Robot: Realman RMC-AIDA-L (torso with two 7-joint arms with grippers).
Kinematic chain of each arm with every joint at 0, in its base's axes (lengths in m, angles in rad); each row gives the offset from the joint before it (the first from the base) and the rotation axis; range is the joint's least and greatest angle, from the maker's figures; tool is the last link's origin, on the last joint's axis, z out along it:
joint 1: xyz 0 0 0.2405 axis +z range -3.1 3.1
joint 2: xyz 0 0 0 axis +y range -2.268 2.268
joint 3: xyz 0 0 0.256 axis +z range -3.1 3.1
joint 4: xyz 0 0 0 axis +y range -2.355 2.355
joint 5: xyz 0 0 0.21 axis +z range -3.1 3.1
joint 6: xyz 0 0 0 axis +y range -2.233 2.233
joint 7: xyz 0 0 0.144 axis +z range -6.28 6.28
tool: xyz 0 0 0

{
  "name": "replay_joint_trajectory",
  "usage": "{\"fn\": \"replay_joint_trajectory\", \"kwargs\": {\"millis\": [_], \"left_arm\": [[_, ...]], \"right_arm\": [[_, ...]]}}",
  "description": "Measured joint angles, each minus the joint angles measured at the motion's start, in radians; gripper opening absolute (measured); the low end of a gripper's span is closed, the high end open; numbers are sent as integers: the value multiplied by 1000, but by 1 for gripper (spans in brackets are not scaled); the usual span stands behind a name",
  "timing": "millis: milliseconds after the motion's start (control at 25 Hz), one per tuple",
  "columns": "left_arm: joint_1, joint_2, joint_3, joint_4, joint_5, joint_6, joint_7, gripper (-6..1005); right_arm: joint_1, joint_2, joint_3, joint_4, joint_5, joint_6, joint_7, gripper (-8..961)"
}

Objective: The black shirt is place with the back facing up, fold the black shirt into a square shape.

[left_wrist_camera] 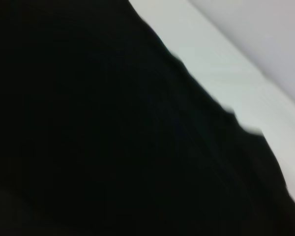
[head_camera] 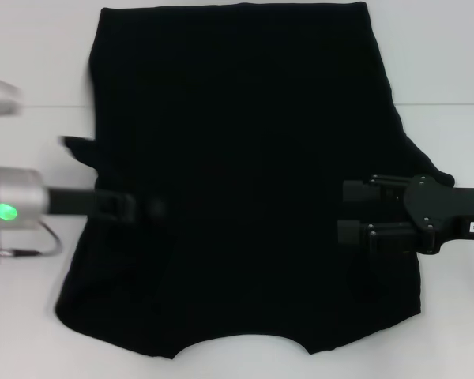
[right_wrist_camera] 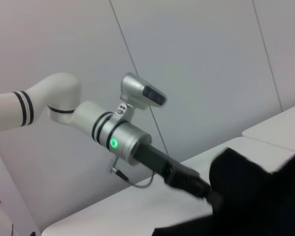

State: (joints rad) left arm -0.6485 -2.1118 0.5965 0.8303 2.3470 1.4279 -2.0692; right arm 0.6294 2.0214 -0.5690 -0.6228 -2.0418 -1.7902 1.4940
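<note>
Black shirt (head_camera: 245,174) mostly flat, its left side raised; right hand (head_camera: 341,212) spread above it; left hand (head_camera: 154,208) grip unclear.

Matt cloth, hard plastic, brushed metal

The black shirt (head_camera: 237,181) is soft, matt cloth, light-swallowing, on a smooth white worktop (head_camera: 458,332). My right gripper (head_camera: 349,212) looks like hard matt black plastic; my left arm's wrist housing (head_camera: 12,201) is satin silver metal with a glossy green light.
</note>
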Motion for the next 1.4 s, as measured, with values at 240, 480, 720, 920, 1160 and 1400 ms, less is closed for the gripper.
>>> {"fn": "replay_joint_trajectory", "kwargs": {"millis": [240, 480, 720, 920, 1160, 1400], "left_arm": [[8, -34, 102, 6, -17, -54, 20, 68], [50, -19, 88, 39, -127, -26, 54, 390], [79, 2, 64, 12, -198, -123, 9, 521], [61, 20, 65, -80, -194, -262, -97, 630], [43, 13, 81, -138, -195, -438, -123, 824], [19, 13, 101, -188, -196, -575, -113, 952]], "right_arm": [[-1, 0, 0, 0, 0, 3, 0, 894], [-2, -3, 1, -2, 0, 1, 6, 895], [-5, -11, 36, 0, 0, 2, 9, 895], [-6, -12, 49, 0, 0, 4, 25, 895], [1, -12, 49, 1, 0, 5, 37, 894], [2, -10, 48, 1, 0, 5, 51, 894]]}}
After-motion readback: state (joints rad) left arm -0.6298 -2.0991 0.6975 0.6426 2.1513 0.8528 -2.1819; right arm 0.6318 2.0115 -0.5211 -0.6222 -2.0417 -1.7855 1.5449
